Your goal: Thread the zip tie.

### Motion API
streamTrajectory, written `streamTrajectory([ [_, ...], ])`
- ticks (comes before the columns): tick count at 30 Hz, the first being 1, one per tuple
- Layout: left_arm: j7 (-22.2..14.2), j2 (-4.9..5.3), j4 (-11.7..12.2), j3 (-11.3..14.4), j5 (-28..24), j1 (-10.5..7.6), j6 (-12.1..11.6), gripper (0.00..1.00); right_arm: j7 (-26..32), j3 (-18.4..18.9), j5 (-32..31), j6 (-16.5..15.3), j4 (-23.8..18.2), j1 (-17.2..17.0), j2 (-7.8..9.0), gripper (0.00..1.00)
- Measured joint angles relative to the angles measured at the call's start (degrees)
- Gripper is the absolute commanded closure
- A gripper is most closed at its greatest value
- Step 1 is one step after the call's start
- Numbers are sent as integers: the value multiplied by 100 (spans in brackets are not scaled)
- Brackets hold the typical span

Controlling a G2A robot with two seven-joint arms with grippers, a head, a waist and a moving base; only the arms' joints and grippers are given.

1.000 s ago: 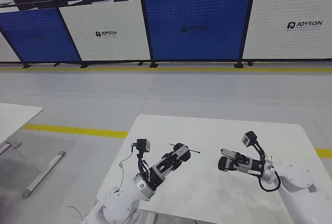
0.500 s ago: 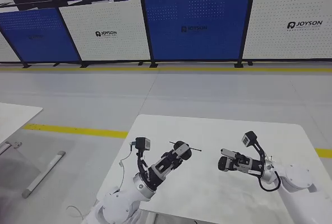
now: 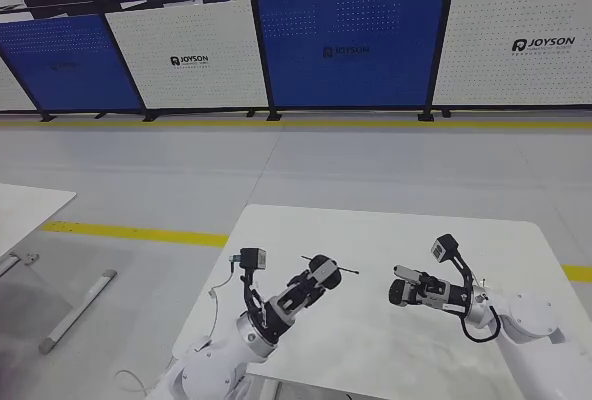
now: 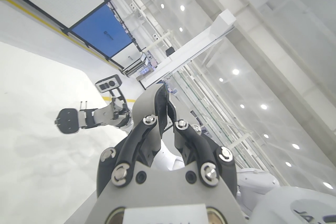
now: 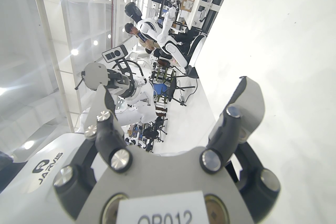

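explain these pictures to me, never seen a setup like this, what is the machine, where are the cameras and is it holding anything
This is a robot with two arms working over a white table. The wide picture looks down from a camera mounted above the arms. The other two pictures come from a camera on each wrist, so each shows that arm's own claw up close. The left claw is shut on a thin black zip tie, which sticks out on both sides of it, above the table. The right claw is open and holds nothing. In the wide picture the two claws face each other across a gap. The right wrist picture also shows the left claw farther off, with the tie in it.
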Motion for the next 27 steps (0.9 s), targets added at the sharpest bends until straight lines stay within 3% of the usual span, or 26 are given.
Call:
streamTrajectory([
  [6,-132,7,383,159,794,-109,485,100,0,0,0,0,0,0,0,0],
  [14,-141,0,860,514,1920,-195,907,100,0,0,0,0,0,0,0,0],
  [27,-15,-19,876,584,1887,-212,851,100,0,0,0,0,0,0,0,0],
])
